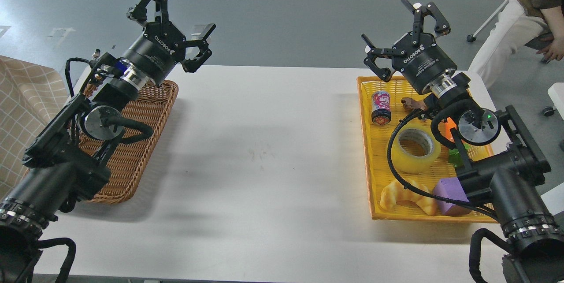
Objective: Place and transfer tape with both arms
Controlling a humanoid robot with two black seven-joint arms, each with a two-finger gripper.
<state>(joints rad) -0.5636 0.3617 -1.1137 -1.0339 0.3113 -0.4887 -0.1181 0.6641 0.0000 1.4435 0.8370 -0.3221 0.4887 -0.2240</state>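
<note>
At about nine o'clock a cloth [22, 111] with a checked tan pattern hangs at the table's [264, 150] edge. Just right of it the left arm [66, 150] reaches up from seven o'clock toward eleven, passing over a brown wicker basket [145, 120] that lies on the white table. What the basket holds I cannot tell, since the arm covers much of it. The left gripper [176, 18] hangs in the air past the table's far edge, its fingers spread wide with nothing between them.

The middle of the table is bare white, with a few faint smudges.

At three o'clock sits a yellow tray [370, 150]. Inside it, a small can [381, 107] lies toward the far end, a brown thing [412, 103] just beside it. The tape [414, 148] lies flat in the middle of the tray, core hole facing up, a black cable [392, 159] curving across its near side. A croissant toy [407, 197] lies at the near end, touching a purple block [447, 192]. Something orange [449, 128] and something green [456, 157] peek out behind the right arm [506, 173], which rises from five o'clock toward one. The right gripper [407, 31] hovers above the tray's far edge, fingers wide apart and empty, well clear of the tape.

At two o'clock, off the table, a seated person [520, 23] is partly in view.
</note>
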